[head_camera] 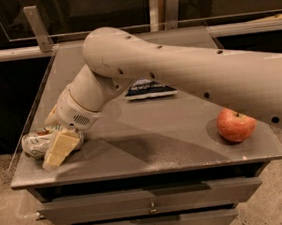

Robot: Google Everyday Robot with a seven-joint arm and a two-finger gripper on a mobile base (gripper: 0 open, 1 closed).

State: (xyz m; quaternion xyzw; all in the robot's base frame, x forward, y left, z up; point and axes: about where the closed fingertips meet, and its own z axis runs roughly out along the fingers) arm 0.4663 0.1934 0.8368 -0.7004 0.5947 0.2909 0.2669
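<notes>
My gripper [51, 144] is at the front left corner of the grey cabinet top [149, 139], reaching down from the big white arm that crosses the view. One pale yellow finger [59, 149] lies over a silver drink can [36, 143] that rests on its side there. A second finger shows behind the can, near the wrist. A red apple [236, 124] sits at the front right. A dark blue snack bag [148, 89] lies flat near the middle, partly hidden by the arm.
The cabinet has drawers [150, 201] below its front edge. A rail with metal posts [36, 27] runs behind the top. Speckled floor [12, 223] lies to the left and right of the cabinet.
</notes>
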